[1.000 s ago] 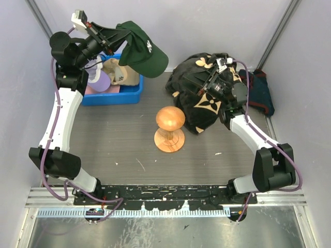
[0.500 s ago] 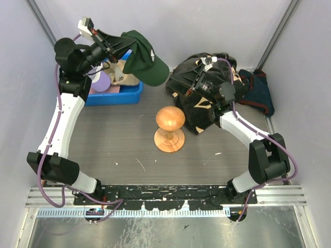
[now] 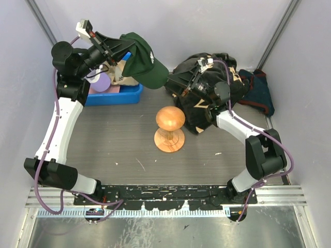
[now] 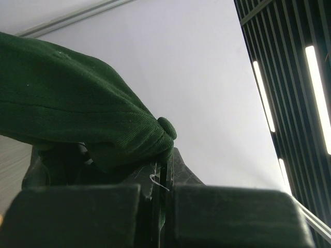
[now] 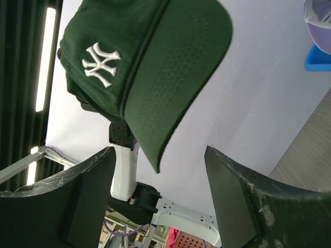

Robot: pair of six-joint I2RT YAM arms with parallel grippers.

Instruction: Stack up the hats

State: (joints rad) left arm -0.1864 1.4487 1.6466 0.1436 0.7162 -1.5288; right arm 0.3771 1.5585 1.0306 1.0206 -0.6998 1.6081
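In the upper left of the overhead frame the left gripper [image 3: 120,44] is raised off the table and pinched tight on the back edge of the dark green cap [image 3: 143,58]. The left wrist view shows that fabric bunched over the closed fingers [image 4: 178,170]. Just below it sits the blue bin [image 3: 121,96], holding the lavender cap [image 3: 103,81], the tan cap [image 3: 122,73] and what looks like the pink cap [image 3: 93,89]. The green cap hangs in the air to the right of the bin, and its crown-to-brim axis slopes from upper left down to lower right, so the brim tip aims at the other arm. At frame centre, below the cap, stands the wooden stand [image 3: 169,125], well apart from both arms, with bare table around it. Right of the cap, the right gripper [image 3: 175,81] has its jaws spread wide and empty, facing the brim. In its wrist view the brim tip hangs between the two fingers but beyond them, not touching, so it is the nearer free arm for a hand-over. Behind it lies the black cloth [image 3: 207,103], which the arm reaches across.
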